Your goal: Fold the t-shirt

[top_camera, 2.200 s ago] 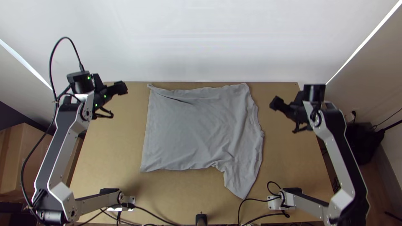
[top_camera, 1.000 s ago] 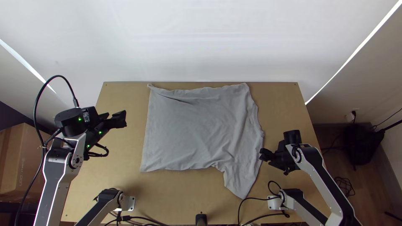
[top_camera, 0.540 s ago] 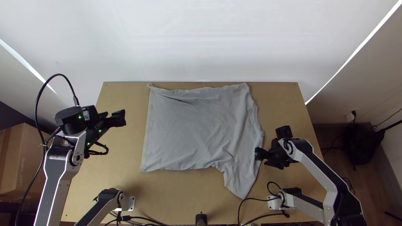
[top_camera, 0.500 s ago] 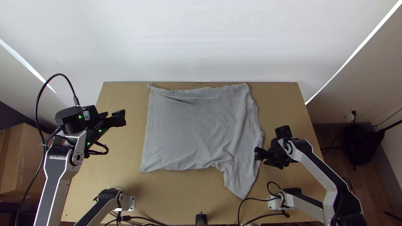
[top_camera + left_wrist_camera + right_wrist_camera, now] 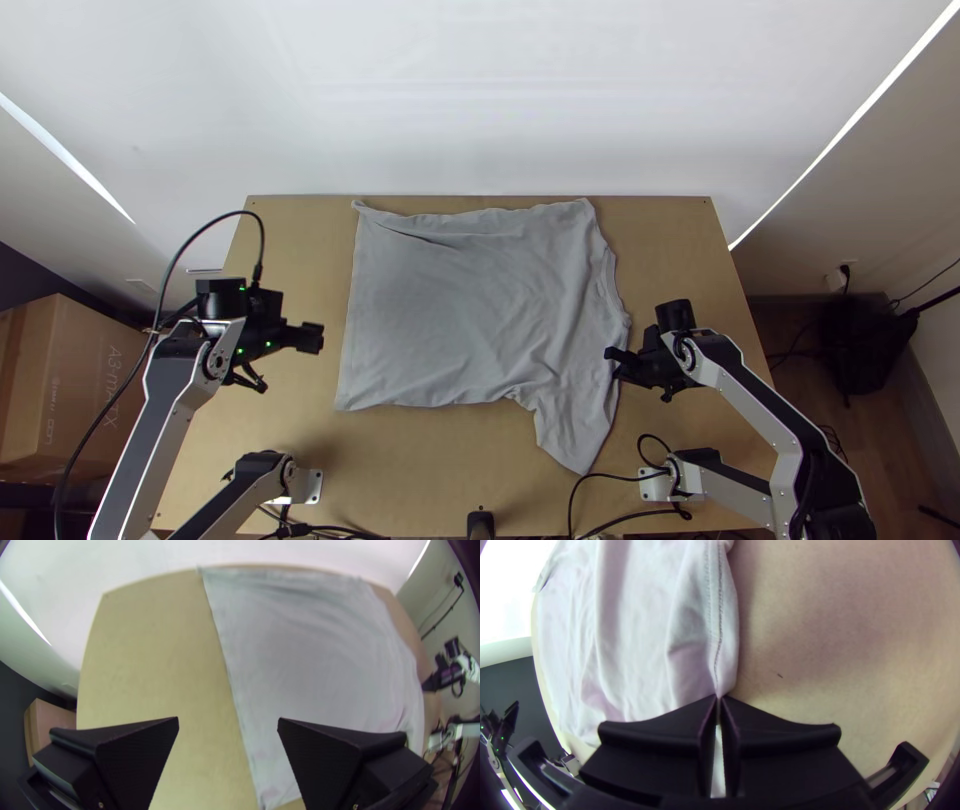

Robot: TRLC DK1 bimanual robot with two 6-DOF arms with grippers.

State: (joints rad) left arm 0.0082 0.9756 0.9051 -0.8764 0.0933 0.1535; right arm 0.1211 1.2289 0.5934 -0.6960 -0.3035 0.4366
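A light grey t-shirt [image 5: 470, 310] lies spread on the table, with a sleeve pointing toward the near edge and a crease along its far side. My left gripper [image 5: 318, 338] hangs left of the shirt, apart from it. In the left wrist view, my left gripper [image 5: 228, 725] stands open with nothing held, near the side edge of the t-shirt [image 5: 310, 650]. At the shirt's right edge is my right gripper [image 5: 612, 362]. In the right wrist view, my right gripper [image 5: 718, 702] is shut on the seamed edge of the t-shirt [image 5: 640, 630].
The wooden table [image 5: 400, 470] has bare surface on both sides of the shirt and in front of it. Cables run along its near edge. A cardboard box [image 5: 80, 390] stands beyond the table's left side, a dark bag [image 5: 860, 345] beyond its right.
My left gripper has moved down the picture, and lately a little right. The right gripper has come down and left to the shirt's right edge and shut on it. The shirt lies nearly unchanged.
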